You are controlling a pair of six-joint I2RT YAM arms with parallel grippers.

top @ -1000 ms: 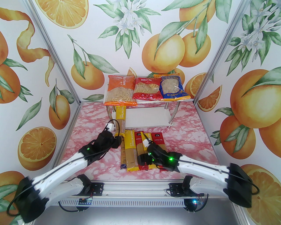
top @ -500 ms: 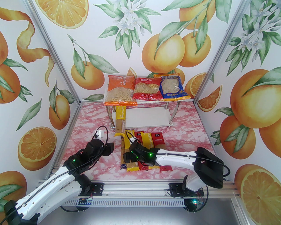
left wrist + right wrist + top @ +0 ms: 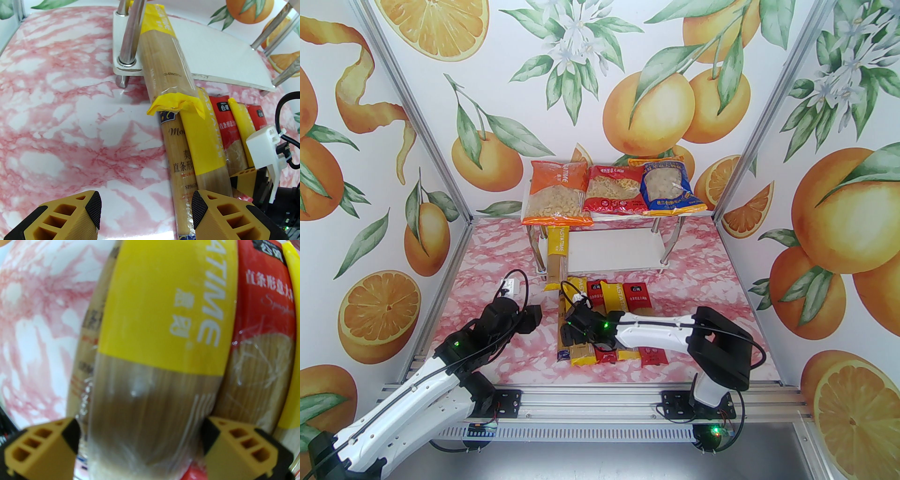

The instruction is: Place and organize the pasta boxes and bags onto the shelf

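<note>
The whole tabletop (image 3: 487, 262) is overlooked from above its near edge, facing the far edge. The spaghetti packs (image 3: 206, 145) are shared: seen low from the left wrist, and apparently very closely, though blurred, from the right.

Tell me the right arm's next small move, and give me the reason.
Probably close the right gripper on the yellow PASTATIME pack. Its fingers stand open on either side of that pack, so a squeeze looks like the last step before lifting it toward the shelf's lower board, which has bare room beside the one pack lying there.
</note>
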